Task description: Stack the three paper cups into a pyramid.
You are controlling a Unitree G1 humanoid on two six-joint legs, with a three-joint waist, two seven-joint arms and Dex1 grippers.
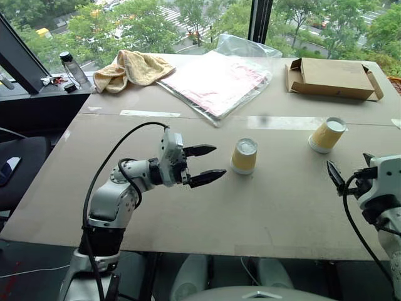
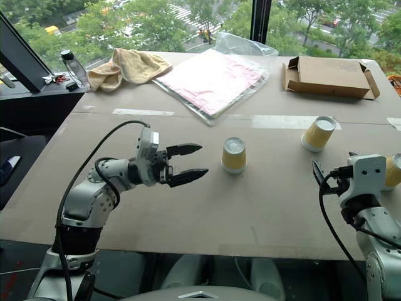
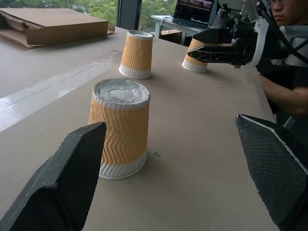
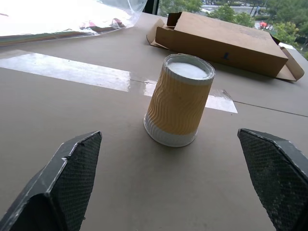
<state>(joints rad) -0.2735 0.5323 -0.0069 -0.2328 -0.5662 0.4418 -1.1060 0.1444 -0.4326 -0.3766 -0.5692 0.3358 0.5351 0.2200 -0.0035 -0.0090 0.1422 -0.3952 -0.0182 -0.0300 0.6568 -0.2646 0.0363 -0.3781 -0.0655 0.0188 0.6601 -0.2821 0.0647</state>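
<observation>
Three paper cups stand upside down and apart on the brown table (image 1: pixel 188 213). The middle cup (image 1: pixel 244 156) is just right of my left gripper (image 1: pixel 219 161), which is open and level, its fingertips a short way off the cup. Farther back on the right stands a second cup (image 1: pixel 327 135). In the right wrist view that cup (image 4: pixel 179 101) is ahead of my right gripper (image 1: pixel 334 175), centred between its wide-open fingers (image 4: pixel 67 178). The third cup (image 2: pixel 393 170) peeks out at the table's right edge, behind the right wrist. No pyramid stands.
A flat cardboard box (image 1: pixel 332 78) lies at the back right. A plastic bag with pink sheets (image 1: pixel 216 81) and a yellow towel (image 1: pixel 131 69) lie at the back. A bottle (image 1: pixel 72 68) stands on the black ledge. A person (image 3: pixel 286 77) sits beyond the table's right side.
</observation>
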